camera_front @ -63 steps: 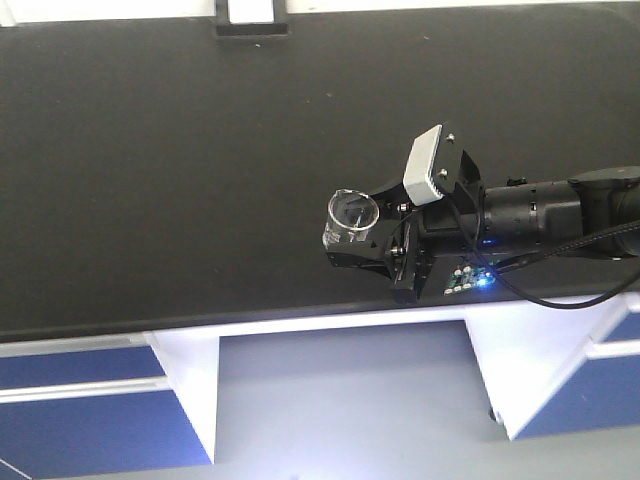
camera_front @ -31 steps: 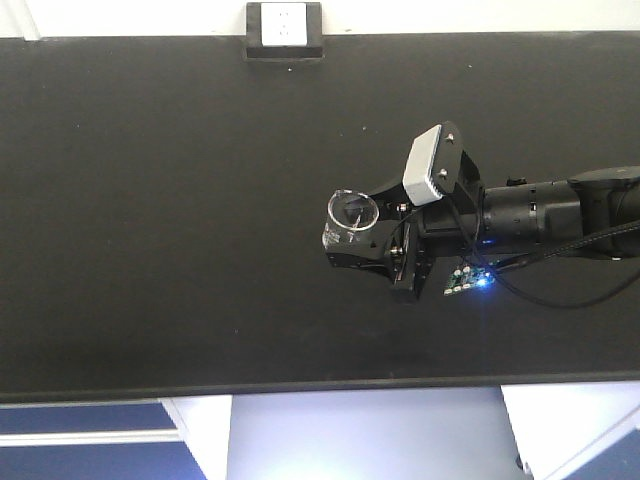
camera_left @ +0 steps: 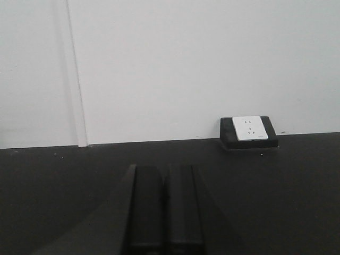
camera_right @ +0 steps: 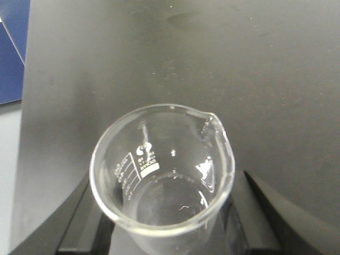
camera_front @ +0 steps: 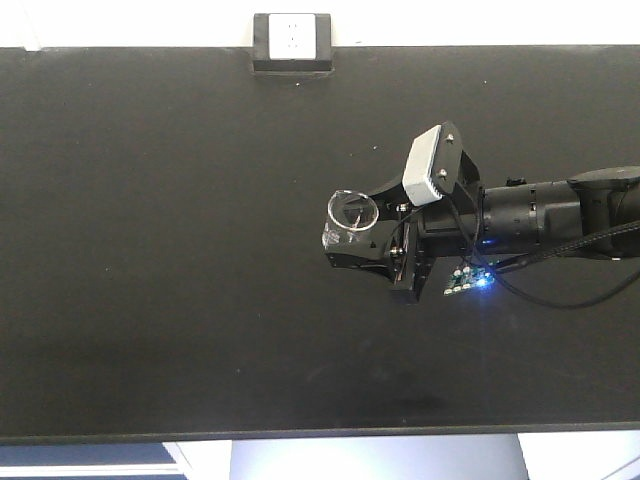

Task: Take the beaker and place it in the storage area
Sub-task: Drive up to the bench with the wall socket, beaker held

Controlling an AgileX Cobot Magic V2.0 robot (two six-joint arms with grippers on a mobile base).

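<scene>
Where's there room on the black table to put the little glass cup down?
The black top is bare all the way left of the beaker, back to the socket block, and forward to the near edge. Only under the right gripper is crowded.

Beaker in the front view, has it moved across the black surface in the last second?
Yes. The beaker, held by the right gripper, has gone farther in over the storage area, toward the socket block at its far edge.
</scene>
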